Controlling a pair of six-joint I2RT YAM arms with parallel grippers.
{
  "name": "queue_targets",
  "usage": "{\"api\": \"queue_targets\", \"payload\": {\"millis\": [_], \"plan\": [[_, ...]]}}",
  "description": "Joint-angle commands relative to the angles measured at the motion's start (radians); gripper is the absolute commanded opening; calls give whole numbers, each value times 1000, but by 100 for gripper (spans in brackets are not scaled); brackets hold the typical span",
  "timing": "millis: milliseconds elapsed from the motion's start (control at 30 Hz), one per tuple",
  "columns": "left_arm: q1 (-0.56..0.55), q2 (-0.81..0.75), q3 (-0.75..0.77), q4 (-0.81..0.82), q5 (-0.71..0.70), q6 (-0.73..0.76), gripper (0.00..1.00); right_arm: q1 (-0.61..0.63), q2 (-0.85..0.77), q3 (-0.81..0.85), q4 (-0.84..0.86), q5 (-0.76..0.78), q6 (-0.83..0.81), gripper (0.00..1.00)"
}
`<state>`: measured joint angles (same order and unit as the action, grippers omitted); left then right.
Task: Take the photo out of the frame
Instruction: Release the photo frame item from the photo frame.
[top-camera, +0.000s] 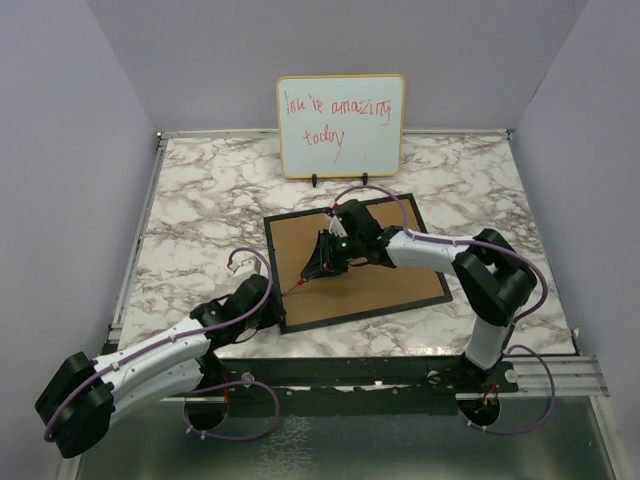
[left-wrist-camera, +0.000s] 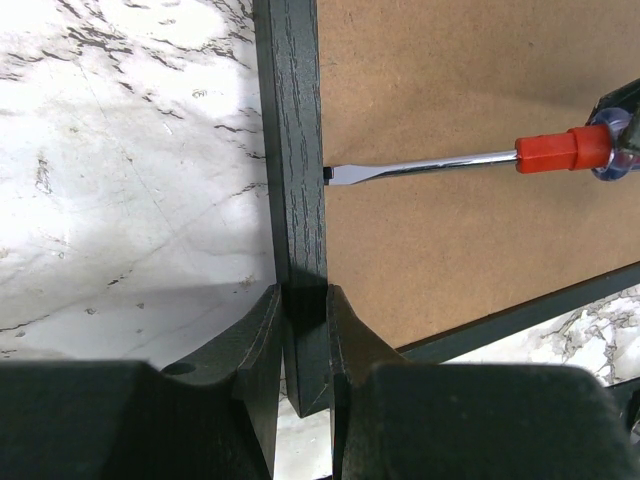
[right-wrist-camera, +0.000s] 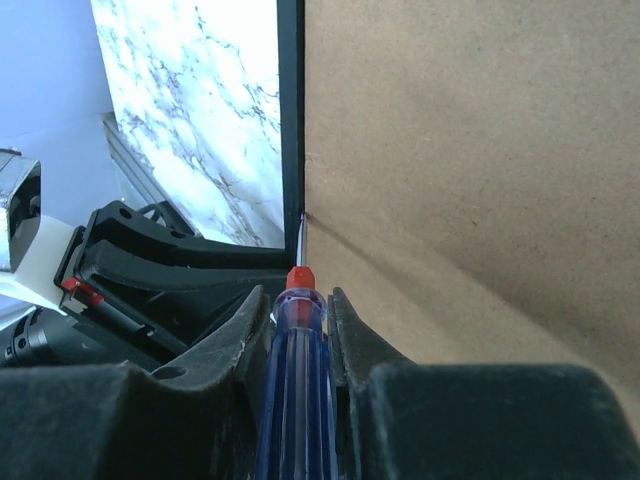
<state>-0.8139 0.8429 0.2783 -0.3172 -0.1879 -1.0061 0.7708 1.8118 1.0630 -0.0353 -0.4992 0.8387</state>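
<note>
A: How does the frame look?

B: It is thin, black and rectangular, with a faint wood grain on the rail. It lies flat with its back up, so the plain brown fibreboard back panel fills the inside. The picture side faces down and cannot be seen.

A: Where is it?

B: Around the middle of the marbled tabletop, turned askew to the edges. It is a little in front of the whiteboard, which stands upright at the back with red handwriting on it.

A: And the claws?

B: The left claw is pinching the frame's rail close to the near left corner, one finger on the outer side and one on the panel side. The right claw reaches in over the panel and is clamped on a screwdriver with a clear blue handle, red collar and bare metal shaft. Its flat tip sits at the seam where the panel meets that same left rail, a short way along from the left claw's grip.

A: What is the count?

B: One frame, one back panel, one screwdriver, one whiteboard, two arms and two claws.
</note>
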Motion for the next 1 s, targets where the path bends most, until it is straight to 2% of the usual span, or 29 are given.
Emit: {"api": "queue_targets", "payload": {"millis": [0, 100, 333, 633, 967], "plan": [[-13, 25, -34, -83, 27, 15, 0, 10, 14, -5, 37, -60, -26, 0], [-12, 28, -32, -83, 23, 16, 0, 25, 6, 37, -47, 3, -60, 0], [-12, 15, -29, -85, 19, 16, 0, 136, 38, 246, -328, 289, -156, 0], [-12, -4, -38, -85, 21, 7, 0, 206, 112, 430, -465, 436, -188, 0], [-13, -10, -36, -90, 6, 3, 0, 313, 163, 535, -583, 599, -155, 0]]}}
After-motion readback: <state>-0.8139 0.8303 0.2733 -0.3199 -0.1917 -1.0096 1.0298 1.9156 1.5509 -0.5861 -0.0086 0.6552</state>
